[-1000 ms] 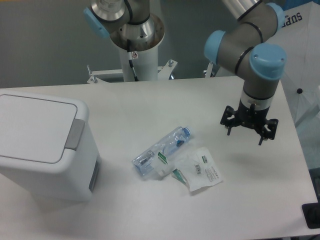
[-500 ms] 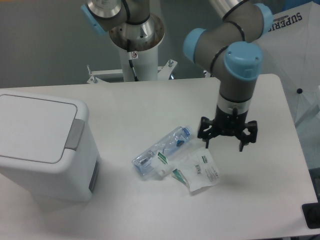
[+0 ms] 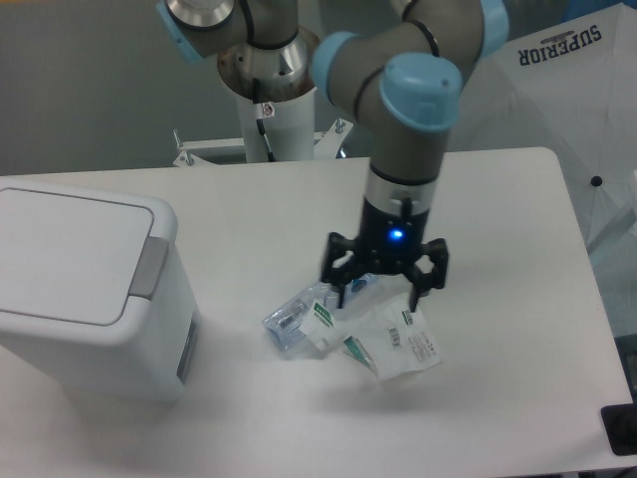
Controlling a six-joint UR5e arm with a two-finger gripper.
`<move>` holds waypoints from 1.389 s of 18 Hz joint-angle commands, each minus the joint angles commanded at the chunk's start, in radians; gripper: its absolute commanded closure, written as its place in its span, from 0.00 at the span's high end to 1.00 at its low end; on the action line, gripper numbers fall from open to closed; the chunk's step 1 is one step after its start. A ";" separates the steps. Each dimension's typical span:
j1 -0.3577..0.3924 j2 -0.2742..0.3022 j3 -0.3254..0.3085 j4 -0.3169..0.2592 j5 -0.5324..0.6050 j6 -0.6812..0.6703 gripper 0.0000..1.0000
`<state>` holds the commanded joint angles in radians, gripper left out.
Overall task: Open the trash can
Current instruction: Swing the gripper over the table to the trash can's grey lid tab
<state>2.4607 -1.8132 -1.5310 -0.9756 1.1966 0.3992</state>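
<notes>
The trash can (image 3: 85, 299) is a large white boxy bin at the left of the table. Its flat white lid (image 3: 65, 254) is down and closed. A grey push-button tab (image 3: 151, 266) sits at the lid's right edge. My gripper (image 3: 381, 296) hangs in the middle of the table, well to the right of the bin. Its black fingers (image 3: 337, 289) are spread open and hold nothing. It is above a crushed clear plastic bottle (image 3: 299, 311) and a white plastic packet (image 3: 403, 344).
The arm's white base column (image 3: 274, 110) stands behind the table's far edge. A white cloth with black lettering (image 3: 577, 110) is at the right. A small black object (image 3: 620, 430) lies at the front right corner.
My gripper has moved left across the table, from the right side to above the bottle and packet. A blue light now shows on its wrist. The bin and litter have not moved.
</notes>
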 joint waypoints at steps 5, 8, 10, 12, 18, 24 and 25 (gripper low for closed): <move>-0.060 0.046 0.005 0.002 -0.129 -0.054 1.00; -0.075 0.067 0.003 0.002 -0.181 -0.078 1.00; -0.091 0.087 -0.006 0.000 -0.183 -0.083 1.00; -0.095 0.107 -0.029 0.000 -0.180 -0.082 1.00; -0.112 0.097 -0.043 0.003 -0.178 -0.079 1.00; -0.140 0.094 -0.058 0.003 -0.173 -0.079 1.00; -0.144 0.094 -0.061 0.003 -0.172 -0.077 1.00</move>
<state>2.3164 -1.7196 -1.5922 -0.9725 1.0247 0.3221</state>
